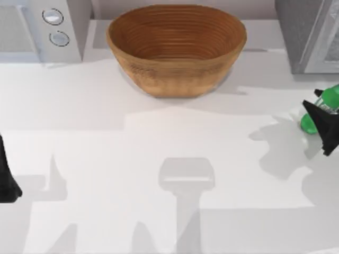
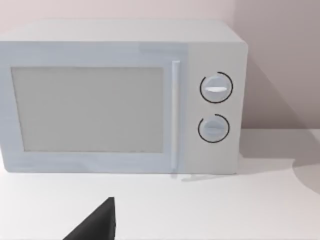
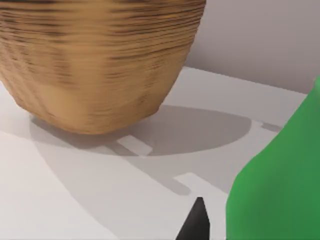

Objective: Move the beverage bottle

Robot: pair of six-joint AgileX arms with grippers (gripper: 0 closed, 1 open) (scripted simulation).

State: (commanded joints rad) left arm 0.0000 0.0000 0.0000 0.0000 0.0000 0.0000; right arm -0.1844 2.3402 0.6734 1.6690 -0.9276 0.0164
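**Bottle at the frame's edge, grip unproven**

The bottle (image 1: 324,106) sits at the far right of the top view, lying tilted with the right tool (image 1: 324,129) partly over it. Whether that tool is open, closed or gripping the bottle I cannot tell: the frame edge cuts off both.

Risks, as I judge them: the smooth round bottle could roll or squirt out under an off-centre squeeze, or slip if lifted by its narrow end. A carry toward the basket (image 1: 176,48) at upper centre could clip its rim.

In the right wrist view the bottle (image 3: 280,185) is a green mass with one dark fingertip (image 3: 197,222) just beside it; contact is unclear.

The left tool (image 1: 6,177) idles at the lower left edge, its state unreadable, facing the microwave (image 2: 122,97).
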